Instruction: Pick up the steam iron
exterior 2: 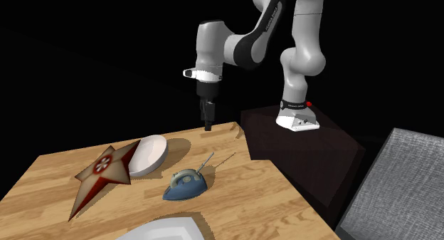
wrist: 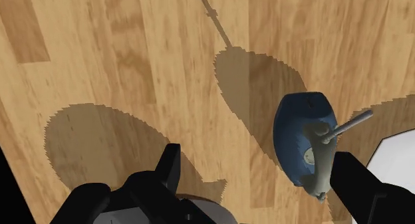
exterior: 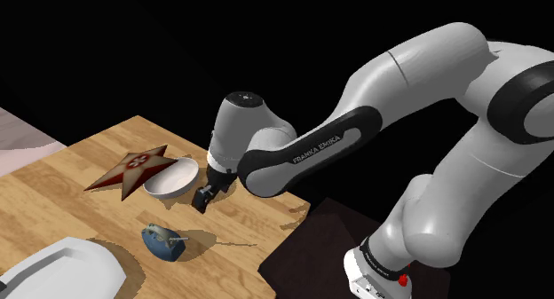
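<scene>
fingers (wrist: 359, 186) stand apart and empty, hovering above the wooden table (exterior 2: 235, 203). blue steam iron (exterior 2: 183, 185) sits flat on it near the white bowl (exterior 2: 148, 154), untouched. this looks like the approach step; next, i'd judge, centre over the handle, descend, close.

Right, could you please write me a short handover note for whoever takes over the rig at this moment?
The claw is open and empty, hanging above the table near its far edge in the second exterior view.
The iron is blue and sits flat on the table, a little apart from the white bowl and the red star; nothing touches it.
Done: no grasp yet.
Left: bring the claw over the iron, lower, close on it, lift.
</scene>
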Available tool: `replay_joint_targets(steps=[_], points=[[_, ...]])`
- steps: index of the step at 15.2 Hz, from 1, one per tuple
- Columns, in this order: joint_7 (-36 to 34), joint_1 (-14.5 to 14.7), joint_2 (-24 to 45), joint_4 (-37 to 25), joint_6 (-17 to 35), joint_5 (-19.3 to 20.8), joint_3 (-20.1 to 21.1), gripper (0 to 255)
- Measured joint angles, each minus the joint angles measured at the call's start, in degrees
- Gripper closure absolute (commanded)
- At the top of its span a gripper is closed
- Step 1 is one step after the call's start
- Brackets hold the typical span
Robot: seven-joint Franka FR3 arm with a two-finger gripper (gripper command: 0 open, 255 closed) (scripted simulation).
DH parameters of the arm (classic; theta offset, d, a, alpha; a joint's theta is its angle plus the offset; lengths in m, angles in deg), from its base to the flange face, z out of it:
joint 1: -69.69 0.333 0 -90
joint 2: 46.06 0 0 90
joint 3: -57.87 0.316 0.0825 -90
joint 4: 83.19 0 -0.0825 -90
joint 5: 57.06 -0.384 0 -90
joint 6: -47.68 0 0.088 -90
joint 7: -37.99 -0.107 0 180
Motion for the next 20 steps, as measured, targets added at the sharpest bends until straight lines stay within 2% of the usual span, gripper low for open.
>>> replay_joint_targets(steps=[6,10,12,19,20], points=[[-9.2,4.1,12.1,-9.0,3.7,10.3,-0.9,0],[-15.1,9.2,21.2,-16.9,5.2,16.6,-3.5,0],[-16.7,11.1,24.3,-19.7,5.7,18.3,-4.5,0],[-18.8,13.2,29.1,-21.4,8.9,20.8,-6.7,0],[-18.9,13.3,29.4,-21.5,9.1,21.0,-6.8,255]])
